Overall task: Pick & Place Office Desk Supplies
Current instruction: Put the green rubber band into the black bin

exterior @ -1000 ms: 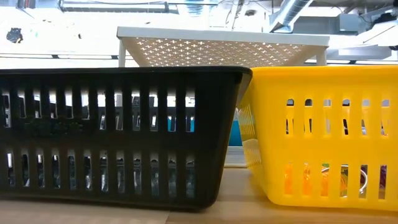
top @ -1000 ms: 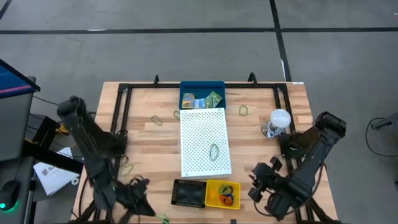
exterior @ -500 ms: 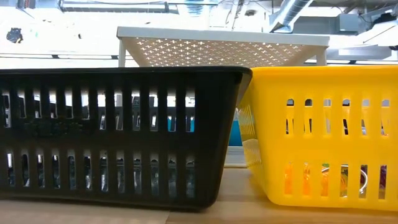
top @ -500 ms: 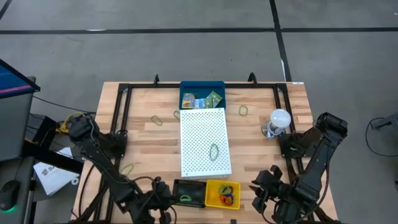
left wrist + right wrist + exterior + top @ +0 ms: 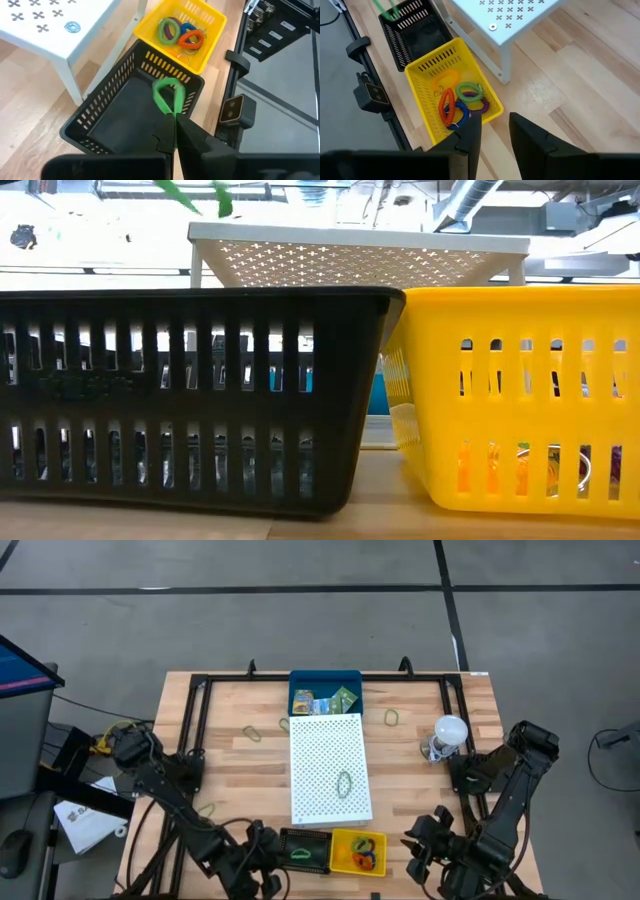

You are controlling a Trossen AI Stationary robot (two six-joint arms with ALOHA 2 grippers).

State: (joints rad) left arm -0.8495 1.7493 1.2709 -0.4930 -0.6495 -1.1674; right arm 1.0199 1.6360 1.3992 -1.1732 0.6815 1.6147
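Note:
My left gripper [image 5: 174,122] is shut on a green rubber-band loop [image 5: 167,94], which it holds over the black slotted basket [image 5: 303,851] at the table's near edge. In the low view the band [image 5: 190,194] shows above the basket's rim [image 5: 190,298]. Beside that basket stands the yellow basket [image 5: 358,852], with several coloured bands [image 5: 462,102] in it. To the right of the yellow basket my right gripper [image 5: 495,131] hovers open, nothing between its fingers. My left gripper pinches one end of the green loop [image 5: 171,112] between its two fingertips. The fingers slant downward from the table's left side. The rest of the loop sticks out beyond the tips, clear of the black basket below it.
A white perforated board [image 5: 328,755] stands mid-table with a green band [image 5: 344,783] on it. Behind it is a blue tray [image 5: 300,680] holding printed packets. Loose bands [image 5: 252,733] [image 5: 391,718] [image 5: 207,810] lie on the wood. A white bulb-like object [image 5: 450,728] is at the right.
My left gripper has swung from the near left corner toward the table's right, tipping downward, and now hangs over the black basket with the green band still in its tips. The band has come into the top of the low view.

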